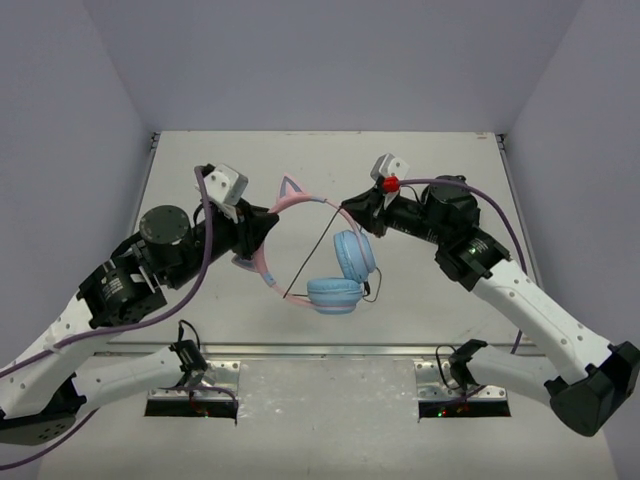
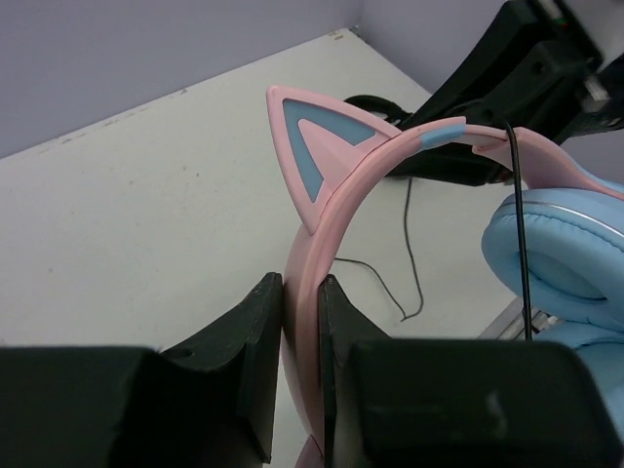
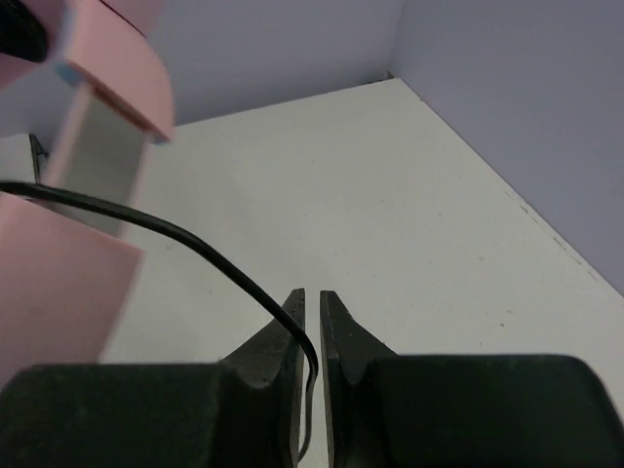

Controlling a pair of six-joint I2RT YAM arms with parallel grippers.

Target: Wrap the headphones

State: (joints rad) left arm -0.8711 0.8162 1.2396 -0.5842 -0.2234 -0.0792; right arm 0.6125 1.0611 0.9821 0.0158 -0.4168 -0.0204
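Headphones (image 1: 350,256) sit between the two arms over the white table (image 1: 430,170) (whether the cups touch it is unclear). The left gripper (image 2: 300,292) is clamped on the pink headband (image 2: 336,195) just below a cat ear (image 2: 317,146), and the light-blue ear cups (image 1: 335,294) hang to that gripper's right. The right gripper (image 3: 312,300) is closed on the thin black cable (image 3: 185,234) — a straight line across the band's arc.

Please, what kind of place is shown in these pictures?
Probably a robot test cell in a lab, not a home: a white table boxed in by plain pale walls, a left arm and a right arm mounted at its near edge, and pink-and-blue headphones held between them.
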